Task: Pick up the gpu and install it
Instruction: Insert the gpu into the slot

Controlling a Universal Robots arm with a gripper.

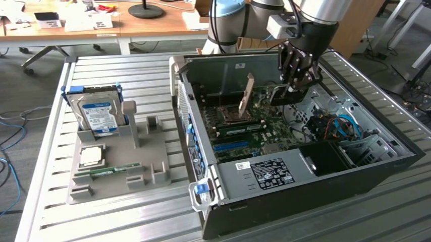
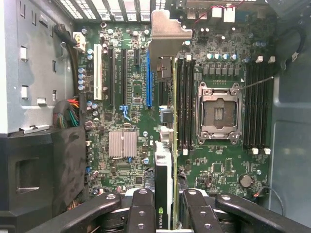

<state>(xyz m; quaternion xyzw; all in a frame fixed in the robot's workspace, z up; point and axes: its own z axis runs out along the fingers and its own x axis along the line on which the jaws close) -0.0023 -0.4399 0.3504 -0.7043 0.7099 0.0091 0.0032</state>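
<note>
Jaws of the gripper (image 1: 294,91) partly closed, clamped on the gpu (image 1: 249,91) from both faces. In the wrist view the gripper (image 2: 170,216) has one black finger (image 2: 141,208) on the cooler side and the other on the bare board side.

The gpu (image 2: 173,145) is inside the open computer case (image 1: 269,176), standing on edge over the motherboard (image 2: 218,165).
- Hidden: the card shows edge-on in the wrist view, so both faces are largely lost. The end near the fingers is cut off by the frame. A logo on the black cooler is partly readable.
- Cannot tell whether its lower edge touches a slot or hangs just above. The blue slot (image 2: 149,82) lies just beside it and the processor socket (image 2: 217,112) on its other side.

Surface and room:
- The case lies on its side on a slatted metal worktop (image 1: 121,70).
- A grey parts holder (image 1: 128,166) at the exterior view's left carries an upright hard drive (image 1: 98,113) and a memory stick (image 1: 108,171) standing on its long edge.
- A wooden desk (image 1: 101,25) stands behind. Blue cable (image 1: 10,123) lies on the floor.

Orientation: the long axis runs parallel to the expansion slots. The metal bracket end (image 2: 165,34) points to the case's rear wall, toward the exterior view's left, and looks tilted there.
</note>
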